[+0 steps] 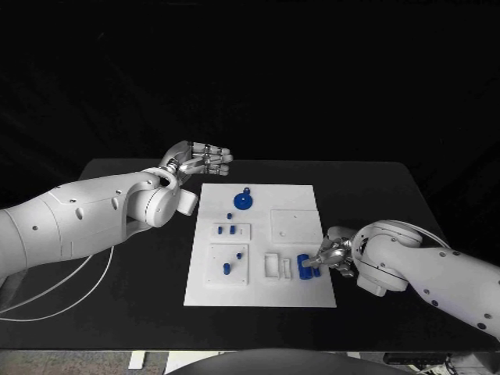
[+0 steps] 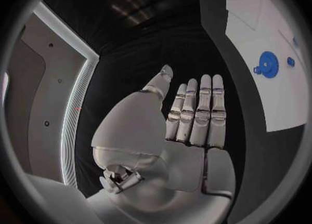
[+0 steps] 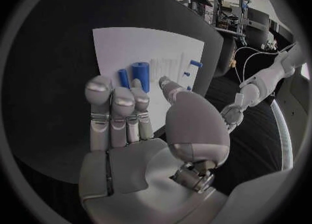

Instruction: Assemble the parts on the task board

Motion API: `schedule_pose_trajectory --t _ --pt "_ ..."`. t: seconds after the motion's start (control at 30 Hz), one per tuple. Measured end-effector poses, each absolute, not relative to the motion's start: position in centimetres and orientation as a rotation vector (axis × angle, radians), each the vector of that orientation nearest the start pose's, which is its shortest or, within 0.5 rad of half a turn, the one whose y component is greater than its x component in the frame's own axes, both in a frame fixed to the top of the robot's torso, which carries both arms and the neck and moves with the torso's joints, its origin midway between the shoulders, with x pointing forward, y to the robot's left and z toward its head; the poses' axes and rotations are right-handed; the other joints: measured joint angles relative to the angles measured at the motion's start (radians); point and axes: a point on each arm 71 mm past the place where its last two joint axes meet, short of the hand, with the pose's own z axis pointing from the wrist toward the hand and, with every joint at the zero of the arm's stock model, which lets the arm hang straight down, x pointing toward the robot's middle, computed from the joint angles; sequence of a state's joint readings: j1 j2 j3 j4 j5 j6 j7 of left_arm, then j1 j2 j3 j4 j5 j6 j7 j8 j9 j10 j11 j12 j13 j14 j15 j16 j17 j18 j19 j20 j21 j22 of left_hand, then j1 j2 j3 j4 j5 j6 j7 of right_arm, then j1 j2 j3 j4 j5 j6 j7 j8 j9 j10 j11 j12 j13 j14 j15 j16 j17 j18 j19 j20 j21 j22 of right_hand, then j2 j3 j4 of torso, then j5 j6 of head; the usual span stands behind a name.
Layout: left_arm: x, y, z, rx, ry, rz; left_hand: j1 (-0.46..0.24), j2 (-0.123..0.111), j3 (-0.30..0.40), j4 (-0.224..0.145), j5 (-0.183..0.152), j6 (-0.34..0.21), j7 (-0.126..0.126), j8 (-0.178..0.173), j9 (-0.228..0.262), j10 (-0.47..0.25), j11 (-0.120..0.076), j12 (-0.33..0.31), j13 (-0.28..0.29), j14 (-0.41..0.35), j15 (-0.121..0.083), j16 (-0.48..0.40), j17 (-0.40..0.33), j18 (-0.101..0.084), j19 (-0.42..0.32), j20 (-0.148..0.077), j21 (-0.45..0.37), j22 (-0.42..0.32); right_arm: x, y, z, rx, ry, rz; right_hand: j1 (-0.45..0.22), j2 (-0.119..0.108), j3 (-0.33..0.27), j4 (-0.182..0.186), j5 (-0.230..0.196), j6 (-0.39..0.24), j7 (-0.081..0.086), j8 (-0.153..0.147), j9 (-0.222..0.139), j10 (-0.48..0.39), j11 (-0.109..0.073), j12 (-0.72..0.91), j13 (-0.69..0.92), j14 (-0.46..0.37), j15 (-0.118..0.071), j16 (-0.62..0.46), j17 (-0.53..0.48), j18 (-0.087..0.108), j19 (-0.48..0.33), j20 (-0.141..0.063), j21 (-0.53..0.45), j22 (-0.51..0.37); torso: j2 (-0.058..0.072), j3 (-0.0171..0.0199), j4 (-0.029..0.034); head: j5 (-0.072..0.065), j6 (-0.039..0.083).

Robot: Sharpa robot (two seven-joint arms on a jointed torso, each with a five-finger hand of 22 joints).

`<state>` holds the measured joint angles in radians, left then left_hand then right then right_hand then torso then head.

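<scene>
The white task board [image 1: 262,293] lies in the middle of the black table. A round blue disc [image 1: 242,202] sits near its far edge, with small blue pegs [image 1: 230,230] below it and two more [image 1: 226,268] at the near left. Two blue cylinders [image 1: 305,266] lie on their sides at the near right. My right hand [image 1: 331,256] is at the board's right edge beside them, holding nothing; its fingers [image 3: 124,109] curl in and its thumb points toward the cylinders [image 3: 140,73]. My left hand [image 1: 201,160] hovers beyond the board's far left corner, fingers [image 2: 198,112] straight and empty, with the disc [image 2: 268,64] to its side.
A raised white square plate [image 1: 295,224] sits on the right half of the board, and white slotted holders [image 1: 275,266] stand next to the cylinders. Bare black table [image 1: 137,289] surrounds the board. A white cable [image 1: 58,289] trails under my left arm.
</scene>
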<state>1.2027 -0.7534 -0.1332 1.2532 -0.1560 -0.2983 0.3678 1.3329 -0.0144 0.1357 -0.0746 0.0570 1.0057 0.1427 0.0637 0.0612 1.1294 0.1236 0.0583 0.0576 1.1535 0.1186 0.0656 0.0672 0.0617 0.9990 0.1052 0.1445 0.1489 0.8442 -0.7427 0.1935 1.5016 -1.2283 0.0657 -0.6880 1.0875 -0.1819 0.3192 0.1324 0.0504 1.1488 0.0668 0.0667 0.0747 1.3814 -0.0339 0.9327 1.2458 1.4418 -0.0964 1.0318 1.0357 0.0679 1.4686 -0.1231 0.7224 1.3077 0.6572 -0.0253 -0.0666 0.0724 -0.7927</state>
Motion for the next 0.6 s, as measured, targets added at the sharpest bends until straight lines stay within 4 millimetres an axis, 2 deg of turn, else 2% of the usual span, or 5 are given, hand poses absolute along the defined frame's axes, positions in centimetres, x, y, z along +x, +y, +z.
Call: schedule_pose_trajectory --t 0.33,0.4,0.6 --pt "52.38 24.45 -22.45 -0.988 1.509 -1.285 0.004 0.004 -0.030 -0.001 0.000 0.000 0.000 0.000 0.000 0.000 0.000 0.000 0.000 -0.003 0.003 0.000 0.000 0.000 0.004 0.004 0.000 -0.010 43.64 -18.49 -31.54 0.344 2.392 0.300 0.000 0.000 0.000 -0.011 0.000 -0.005 0.005 0.000 0.000 0.000 0.000 -0.009 0.003 0.000 0.000 -0.005 0.002 0.000 0.000 0.000 0.000 0.000 -0.001 -0.0008 -0.0007 0.004 -0.001" --pt "52.38 24.41 -22.45 -0.988 1.510 -1.285 0.013 0.013 -0.050 -0.002 0.000 0.000 0.000 0.000 0.000 0.000 0.000 0.000 0.000 -0.003 0.003 0.000 0.000 0.000 0.004 0.004 0.000 -0.020 43.67 -18.35 -31.66 0.340 2.391 0.297 0.000 0.000 0.000 -0.011 0.000 -0.005 0.005 0.000 0.000 0.000 0.000 -0.009 0.003 0.000 0.000 -0.005 0.002 0.000 0.000 0.000 0.000 0.000 -0.001 -0.0008 -0.0007 0.005 -0.001" --pt "52.38 24.30 -22.47 -0.988 1.513 -1.288 0.013 0.013 -0.053 -0.002 0.000 0.000 0.000 0.000 0.000 0.000 0.000 0.000 0.000 -0.003 0.003 0.000 0.000 0.000 0.006 0.002 0.000 -0.022 43.77 -17.79 -32.07 0.329 2.388 0.291 0.000 0.000 0.001 -0.018 0.000 -0.005 0.005 0.000 0.000 0.000 0.000 -0.009 0.003 0.000 0.000 -0.010 0.002 0.000 0.000 0.000 0.000 0.000 -0.001 -0.0007 -0.0007 0.006 -0.002"
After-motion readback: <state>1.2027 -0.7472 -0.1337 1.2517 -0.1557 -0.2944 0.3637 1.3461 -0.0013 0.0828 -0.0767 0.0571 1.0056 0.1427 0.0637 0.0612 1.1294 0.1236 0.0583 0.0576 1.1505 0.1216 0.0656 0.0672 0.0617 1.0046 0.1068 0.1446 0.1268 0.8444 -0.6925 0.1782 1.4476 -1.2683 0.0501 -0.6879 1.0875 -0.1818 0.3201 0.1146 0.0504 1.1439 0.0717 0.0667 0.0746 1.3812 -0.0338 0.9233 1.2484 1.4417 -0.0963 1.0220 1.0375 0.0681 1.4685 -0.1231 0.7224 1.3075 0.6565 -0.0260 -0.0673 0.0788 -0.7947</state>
